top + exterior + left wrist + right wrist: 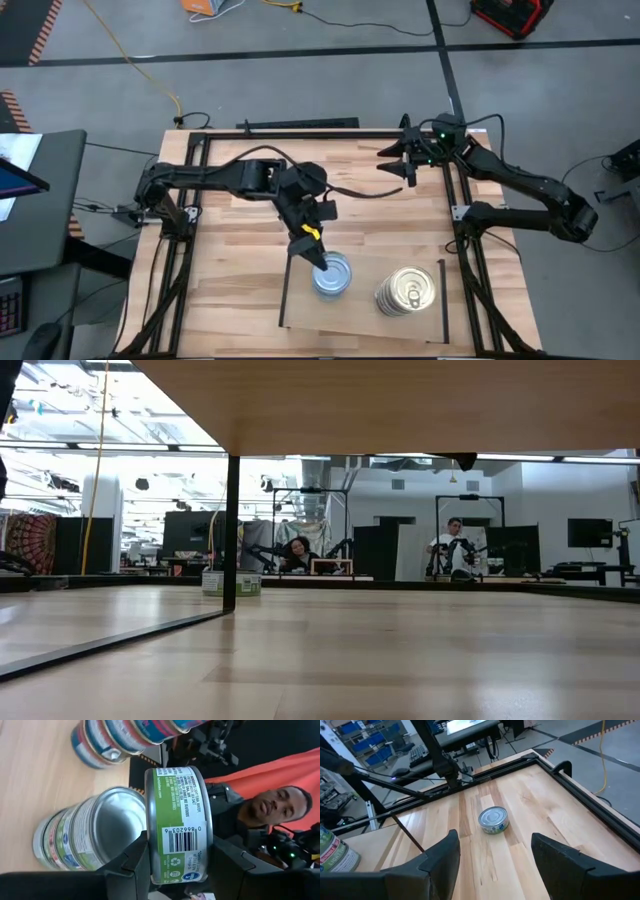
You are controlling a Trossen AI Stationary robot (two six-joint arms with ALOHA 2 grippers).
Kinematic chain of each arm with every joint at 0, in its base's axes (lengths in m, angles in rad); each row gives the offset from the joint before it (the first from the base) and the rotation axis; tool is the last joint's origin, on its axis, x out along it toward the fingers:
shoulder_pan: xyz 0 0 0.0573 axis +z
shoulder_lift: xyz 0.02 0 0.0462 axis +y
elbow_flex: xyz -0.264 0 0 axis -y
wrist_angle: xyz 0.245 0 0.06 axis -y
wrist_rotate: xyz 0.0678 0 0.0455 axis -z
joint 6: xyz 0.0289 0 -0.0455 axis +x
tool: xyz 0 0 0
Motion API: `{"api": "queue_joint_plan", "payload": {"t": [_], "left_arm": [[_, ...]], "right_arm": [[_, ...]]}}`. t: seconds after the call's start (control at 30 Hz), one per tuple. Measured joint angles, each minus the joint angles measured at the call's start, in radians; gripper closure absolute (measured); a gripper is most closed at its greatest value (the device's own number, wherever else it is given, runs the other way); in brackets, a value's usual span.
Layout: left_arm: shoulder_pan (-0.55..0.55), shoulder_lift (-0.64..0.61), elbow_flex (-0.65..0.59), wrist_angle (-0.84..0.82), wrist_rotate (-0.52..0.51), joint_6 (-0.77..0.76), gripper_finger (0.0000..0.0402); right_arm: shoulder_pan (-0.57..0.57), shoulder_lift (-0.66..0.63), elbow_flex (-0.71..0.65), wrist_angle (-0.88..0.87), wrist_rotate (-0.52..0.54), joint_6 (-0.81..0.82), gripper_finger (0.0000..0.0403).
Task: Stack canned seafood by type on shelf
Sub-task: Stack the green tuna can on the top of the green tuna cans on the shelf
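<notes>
Green-labelled tin (177, 822) I'm pinching in my left jaws (180, 865) is hovering edge-on beside the silvery stack (87, 837); nudging could topple the stack.

My right jaws (495, 852) are hanging spread, waiting.

The plank-striped wooden tabletop (240, 250) sits in a black metal frame (300, 133) on a grey concrete floor (300, 80) crossed by dark seams. A yellow cable (140, 70) trails over the floor, and a dark desk (45, 200) stands beside the frame. In the low view the room beyond is bright, with white walls, ceiling strip lights (60, 445), a patterned cloth (30, 540), dark screens (588, 532) and two people seated (298, 552) at far workstations.
</notes>
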Motion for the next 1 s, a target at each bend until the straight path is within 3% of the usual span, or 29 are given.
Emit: {"api": "queue_joint_plan", "payload": {"t": [0.53,1.0], "left_arm": [[-0.006,0.0,-0.028,-0.035,0.001,-0.067,0.0248],[-0.002,0.001,-0.03,-0.035,0.032,-0.061,0.0147]], "right_arm": [[0.0,0.0,0.0,0.001,0.001,-0.003,0.0133],[0.0,0.0,0.0,0.001,0.001,-0.004,0.0133]]}}
